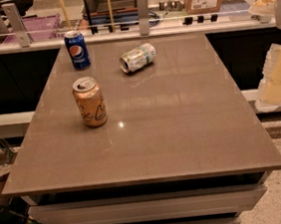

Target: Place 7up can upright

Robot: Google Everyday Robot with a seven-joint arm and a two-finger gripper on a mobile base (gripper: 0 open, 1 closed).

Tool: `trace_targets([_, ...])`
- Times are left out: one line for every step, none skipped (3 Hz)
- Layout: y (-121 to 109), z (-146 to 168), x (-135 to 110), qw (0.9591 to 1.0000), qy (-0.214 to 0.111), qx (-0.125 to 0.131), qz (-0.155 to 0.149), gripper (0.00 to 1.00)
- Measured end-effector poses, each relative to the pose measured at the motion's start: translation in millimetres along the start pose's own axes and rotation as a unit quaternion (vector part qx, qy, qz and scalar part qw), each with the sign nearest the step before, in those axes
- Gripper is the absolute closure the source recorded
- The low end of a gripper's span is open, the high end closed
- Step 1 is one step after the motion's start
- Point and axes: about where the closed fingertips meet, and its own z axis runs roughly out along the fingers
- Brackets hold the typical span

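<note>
Camera view: a brown table [182, 129] is seen from above and in front. The 7up can [138, 57] lies on its side in the far half of the table, near the middle. Its silver top is turned toward the picture's left and its body runs back and to the right. A Pepsi can [77, 49] stands upright to its left, near the far left corner. A gold can [90, 102] stands upright nearer the camera, in front of and left of the 7up can. Neither touches it.

The gripper [276, 82] shows as a pale, blurred shape at the right edge of the picture, off the table's right side and raised above it — whether it is open or closed, I cannot tell. The 7up can is well apart from it, across the table to the left and a little farther back.

By its look, the 7up can is thin aluminium — light, smooth and round. It would likely roll or slip if nudged and dent if squeezed hard. The best hold is probably across the middle of its curved body, so that it can be tipped up onto its base.
</note>
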Motion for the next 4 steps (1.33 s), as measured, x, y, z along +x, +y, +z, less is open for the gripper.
trace_targets([-3.9, -4.3, -3.1, 0.9999, -0.005, 0.006, -0.008, 0.00])
trace_targets([-16.4, -1.1, -6.9, 0.9996, -0.007, 0.006, -0.027, 0.00])
trace_targets([-35.0, 10.3, -13.2, 0.9985, -0.009, -0.001, -0.053, 0.00])
trace_targets([-56.0, 25.5, -20.3, 0.9964, -0.006, -0.014, -0.084, 0.00])
